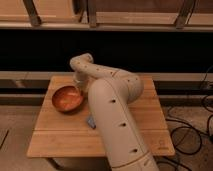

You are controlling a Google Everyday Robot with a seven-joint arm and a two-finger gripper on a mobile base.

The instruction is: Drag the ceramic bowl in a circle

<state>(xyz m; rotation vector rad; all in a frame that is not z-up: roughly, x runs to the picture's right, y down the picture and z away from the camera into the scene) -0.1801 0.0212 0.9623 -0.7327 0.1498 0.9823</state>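
Note:
The ceramic bowl (66, 99), orange-red and glossy, sits on the left part of the wooden table (60, 136). My white arm rises from the bottom of the view, bends at an elbow above the table's far edge and comes down to the bowl. The gripper (78, 90) is at the bowl's right rim, shut on it. The arm hides the table's middle.
A small blue object (90, 121) lies on the table just right of the bowl, half hidden behind my arm. A dark shelf runs behind the table. Black cables (196, 134) lie on the floor to the right.

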